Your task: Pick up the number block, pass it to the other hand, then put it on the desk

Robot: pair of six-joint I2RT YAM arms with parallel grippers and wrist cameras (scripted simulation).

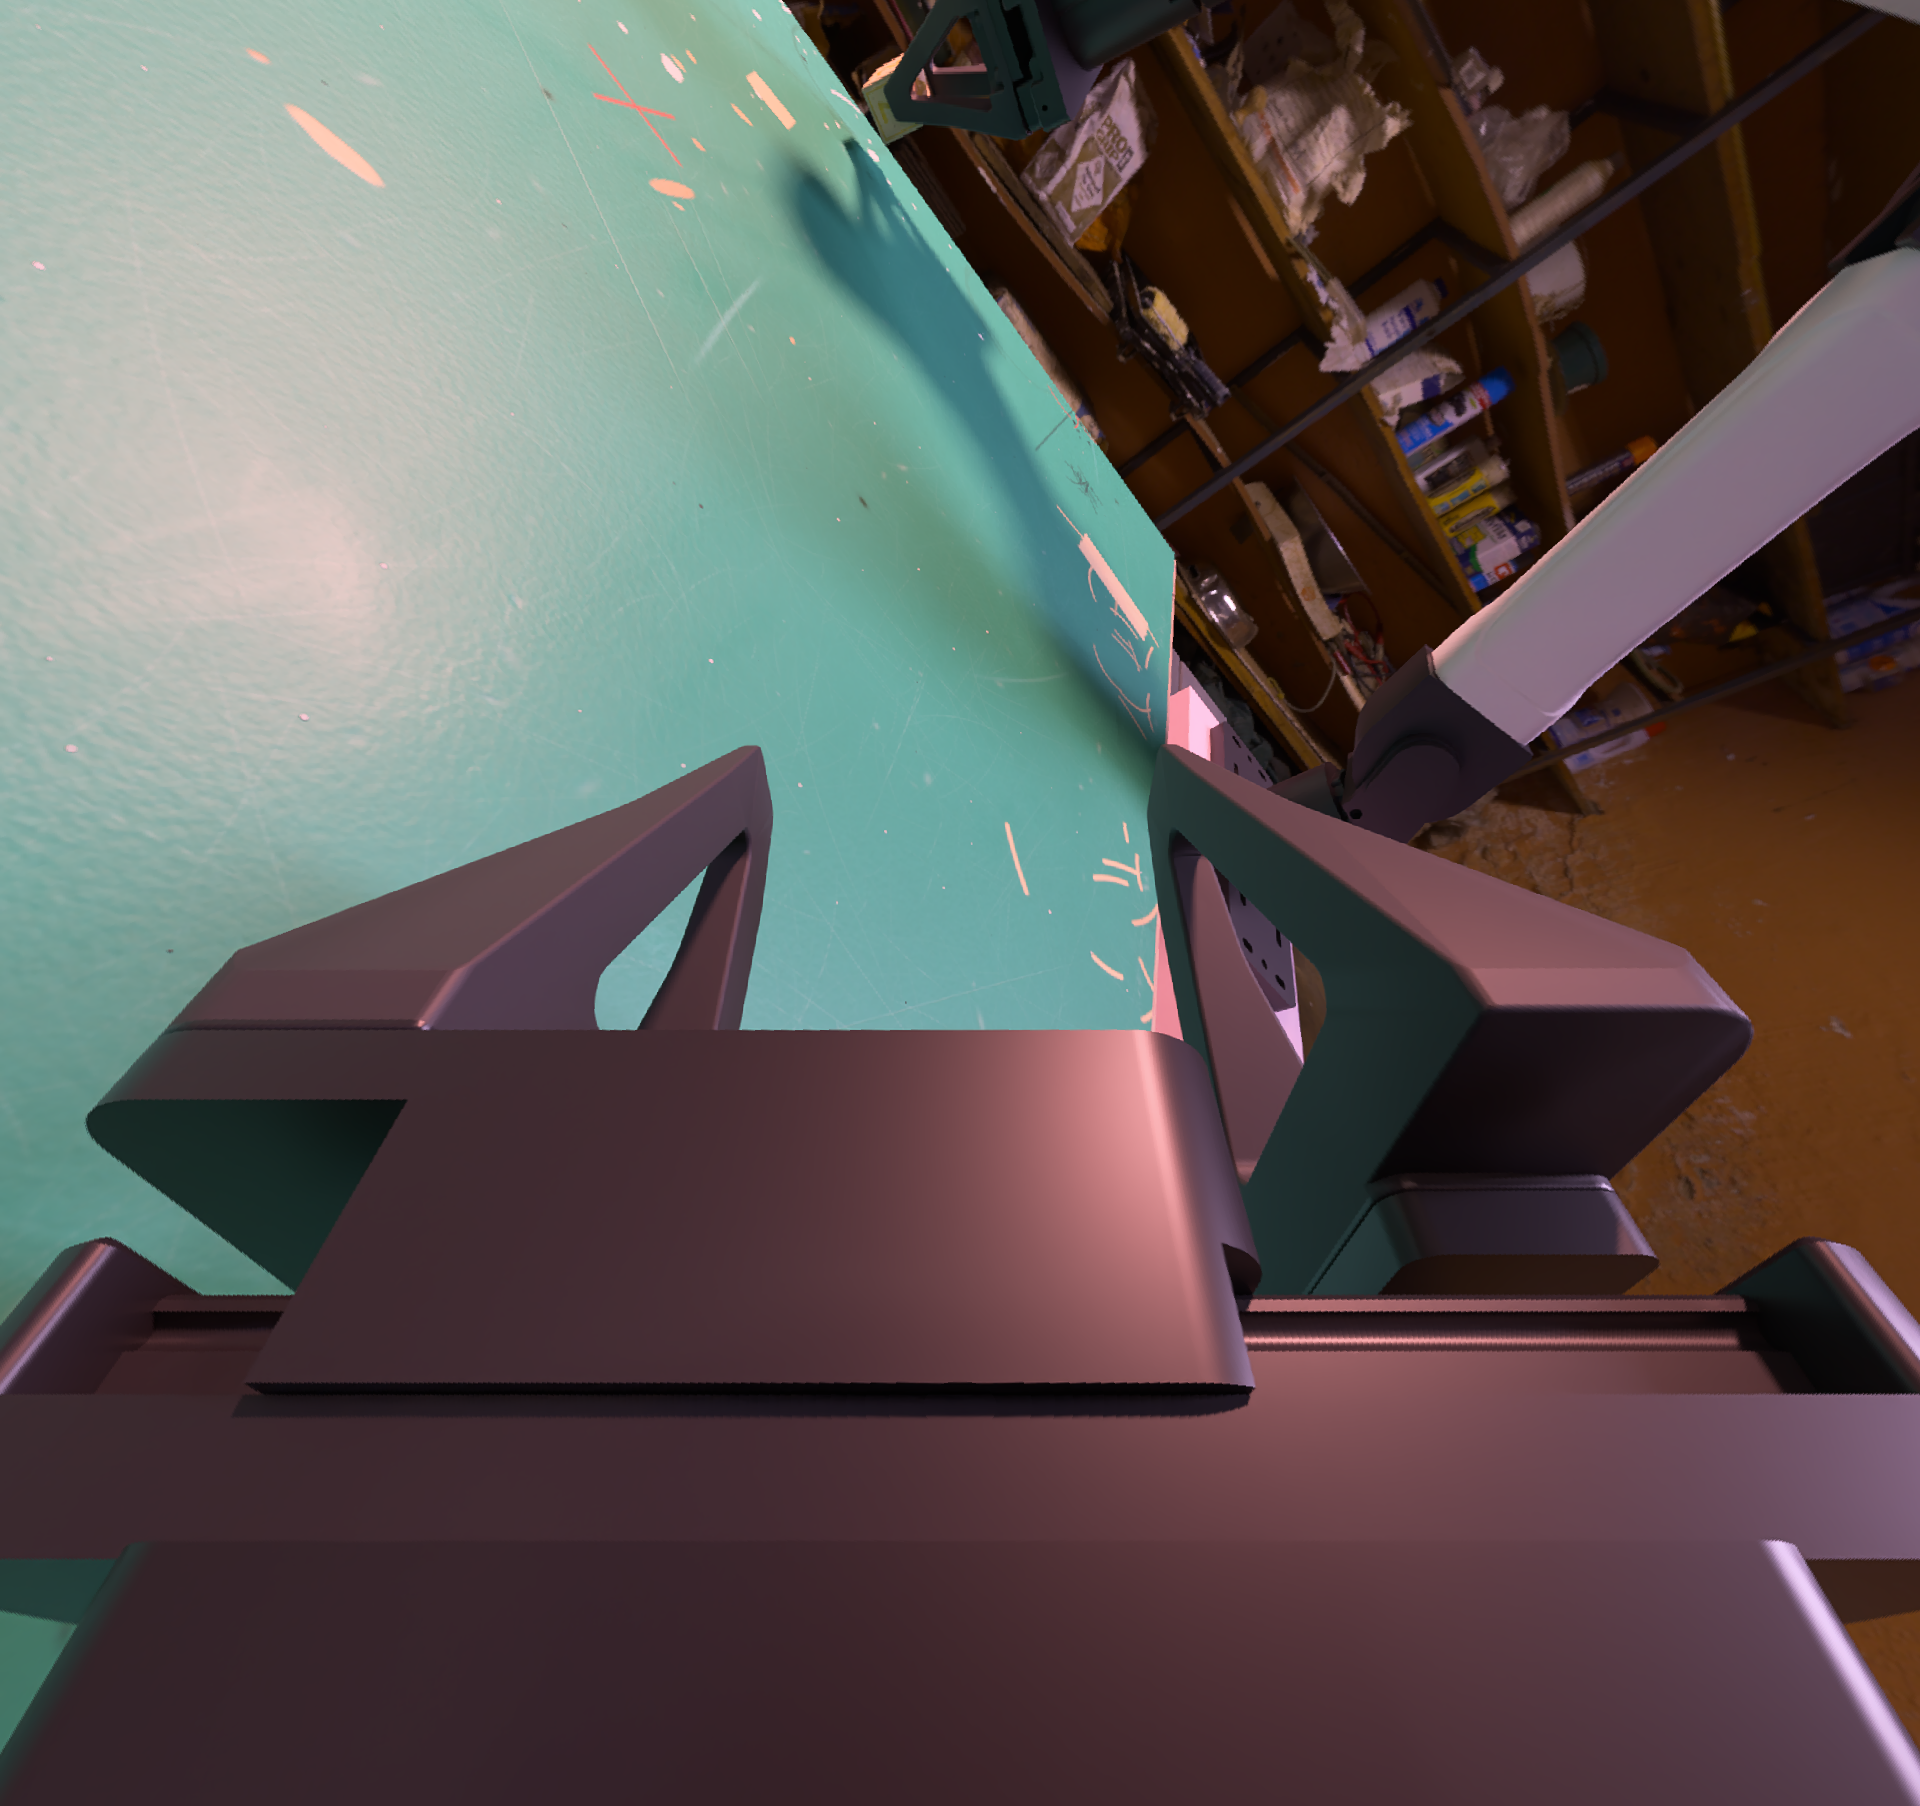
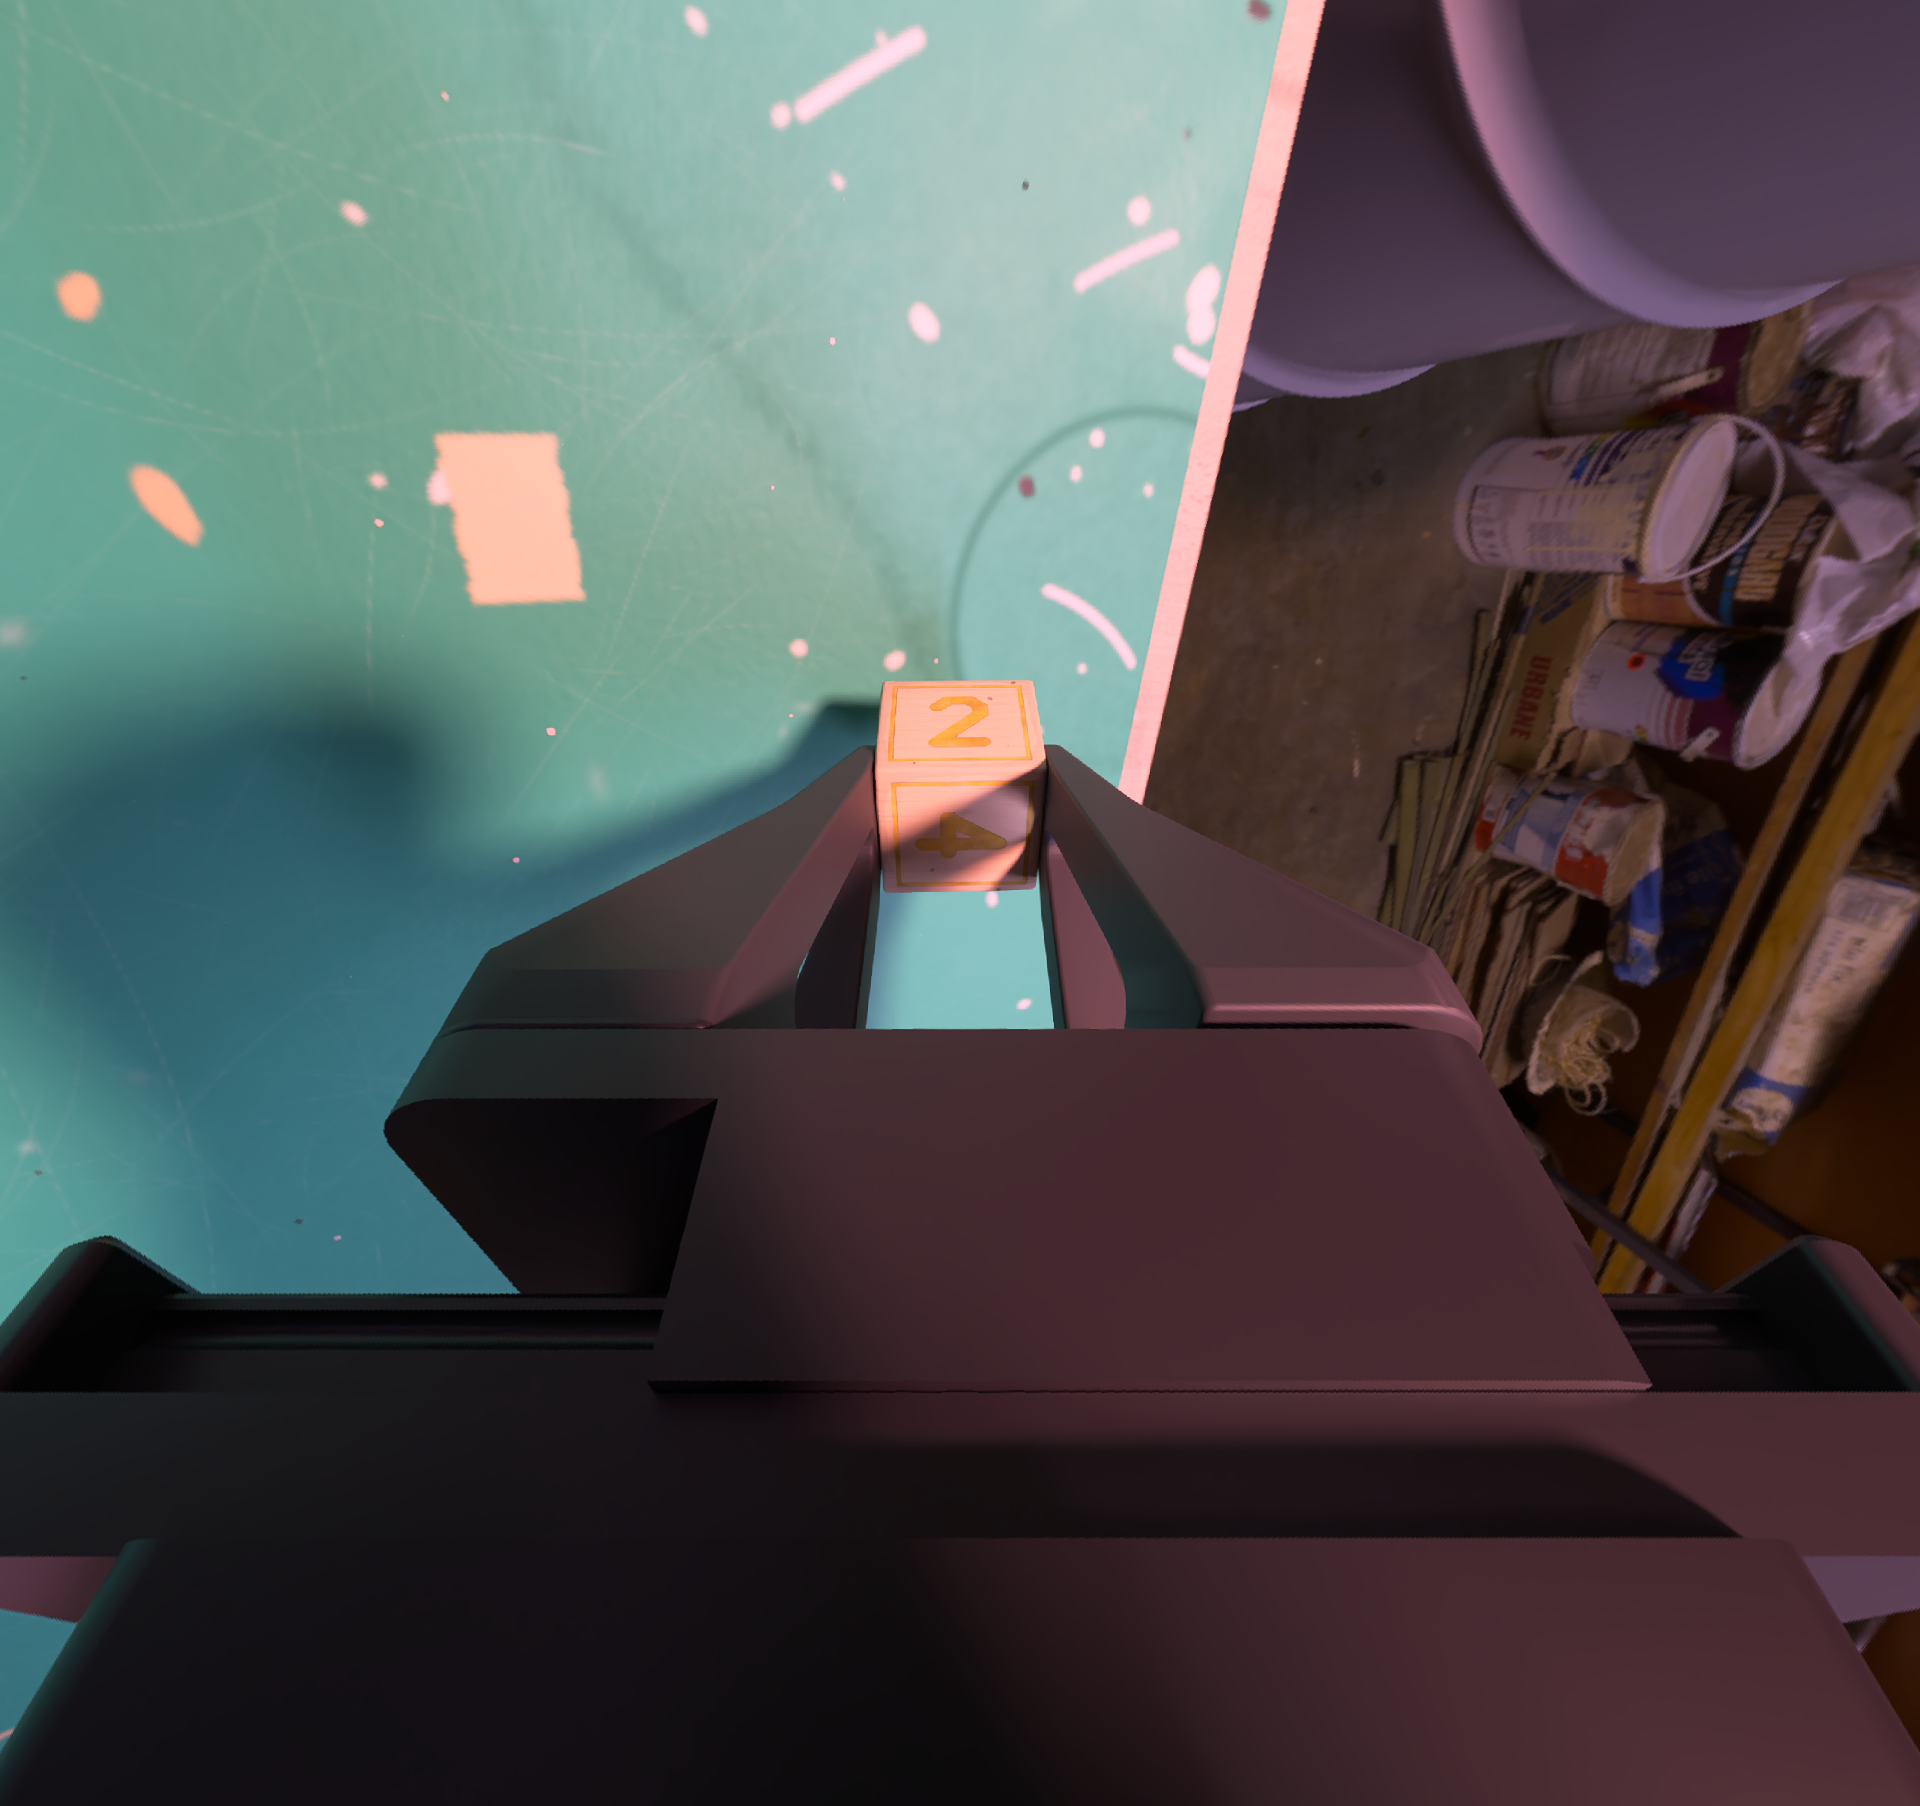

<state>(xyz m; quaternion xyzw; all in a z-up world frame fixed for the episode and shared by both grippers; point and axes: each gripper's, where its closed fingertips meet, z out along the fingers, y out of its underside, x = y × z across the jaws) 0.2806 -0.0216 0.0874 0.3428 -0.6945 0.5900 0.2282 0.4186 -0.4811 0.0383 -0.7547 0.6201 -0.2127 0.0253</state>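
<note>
Item 1, my right gripper (image 2: 958, 800): clamped on the number block (image 2: 957, 780), a pale wooden cube with yellow markings, pinched at the fingertips above the green desk (image 2: 416, 198), near its edge at 3 o'clock.

Item 2, my left gripper (image 1: 956, 769): fingers spread wide, nothing between them, over the desk (image 1: 416, 406). The right gripper (image 1: 966, 73) sits far off at 12 o'clock.

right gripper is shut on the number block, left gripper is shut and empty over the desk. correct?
Not quite. The left gripper is open, not shut: the left wrist view shows a wide gap between its fingers, nothing in it, above the green desk. The right gripper does clamp the number block.
</note>
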